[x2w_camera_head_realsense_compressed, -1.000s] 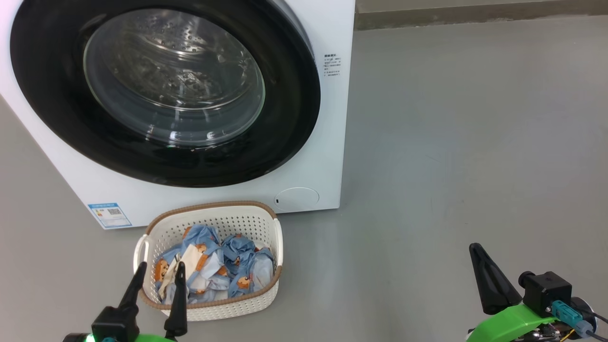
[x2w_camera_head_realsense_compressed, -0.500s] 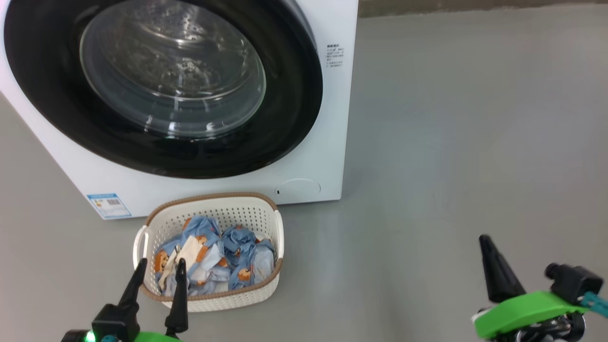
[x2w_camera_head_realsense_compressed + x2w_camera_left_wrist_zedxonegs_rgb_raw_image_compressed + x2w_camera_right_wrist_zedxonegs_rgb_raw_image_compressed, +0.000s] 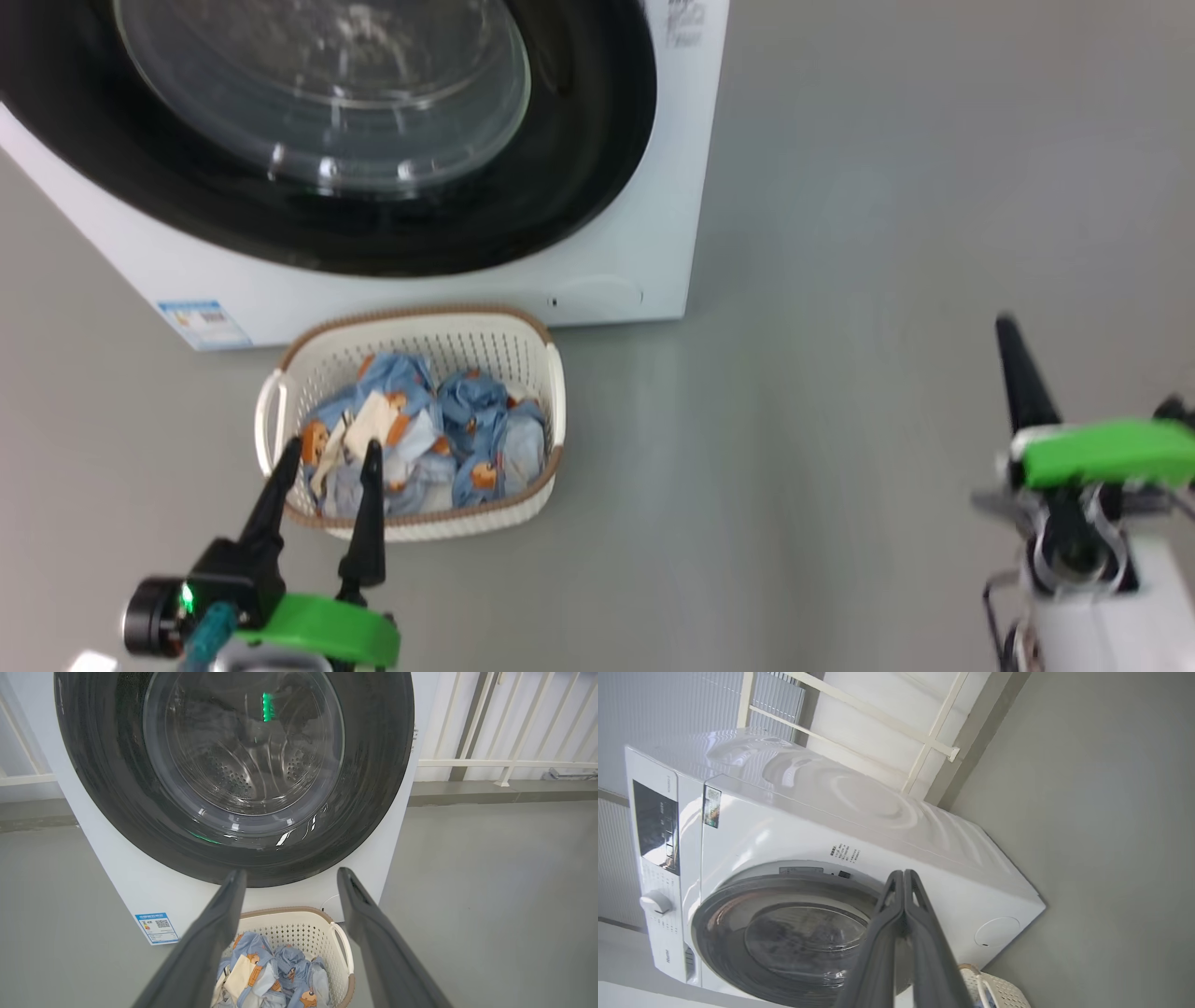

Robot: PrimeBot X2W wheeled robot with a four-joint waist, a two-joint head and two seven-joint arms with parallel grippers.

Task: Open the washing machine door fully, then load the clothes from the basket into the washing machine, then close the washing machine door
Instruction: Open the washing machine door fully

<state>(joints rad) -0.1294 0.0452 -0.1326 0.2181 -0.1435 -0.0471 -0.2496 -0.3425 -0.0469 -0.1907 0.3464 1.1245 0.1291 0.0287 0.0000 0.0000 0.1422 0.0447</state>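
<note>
In perf. plastic basket (image 3: 464, 347): crumpled clothes (image 3: 448, 437)

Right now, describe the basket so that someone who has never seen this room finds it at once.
Find the big white washing machine with the round black door. On the grey floor just in front of it, below the door, stands the basket. It is small and cream-white, with perforated sides, a brown woven-look rim and blue bear-print clothes inside.
</note>
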